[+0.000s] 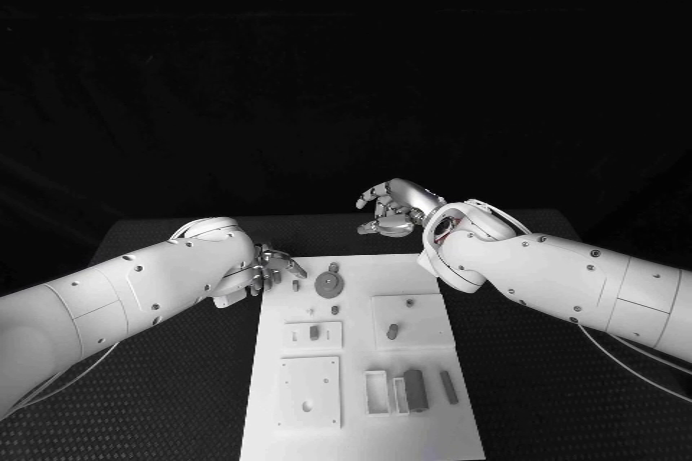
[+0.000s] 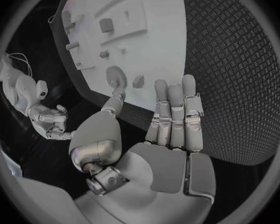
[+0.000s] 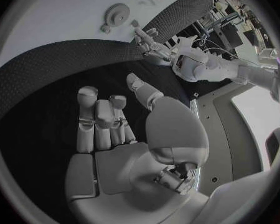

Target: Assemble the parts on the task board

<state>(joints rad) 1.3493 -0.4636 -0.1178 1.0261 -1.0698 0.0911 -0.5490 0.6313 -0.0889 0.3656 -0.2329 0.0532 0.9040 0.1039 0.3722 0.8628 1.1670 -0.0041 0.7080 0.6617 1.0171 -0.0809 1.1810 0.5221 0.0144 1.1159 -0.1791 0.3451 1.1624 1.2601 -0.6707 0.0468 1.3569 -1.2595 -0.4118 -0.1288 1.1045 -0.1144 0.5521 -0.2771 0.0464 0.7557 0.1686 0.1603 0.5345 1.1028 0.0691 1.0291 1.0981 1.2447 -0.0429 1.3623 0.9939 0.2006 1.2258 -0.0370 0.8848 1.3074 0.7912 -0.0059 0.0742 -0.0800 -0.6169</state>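
On the black counter lies the white task board, its long side running away from the robot. At the board's far end a toothed gear rests flat, with a small grey block just beside it on the nearer side. Further toward the robot sit a raised square plate carrying a short peg, a smaller plate with a slotted piece, a larger square plate, and two long grey bars lying beside empty white trays.

Over the board's far left corner hangs the left hand, holding nothing; its fingers are stretched out side by side and slightly apart, and the thumb reaches toward the gear without clearly touching it, as the left wrist view shows. The right hand hovers above the counter beyond the board's far edge, well apart from the parts. It too carries nothing: in the right wrist view the fingers lie loosely extended beside one another, the thumb set off to one side
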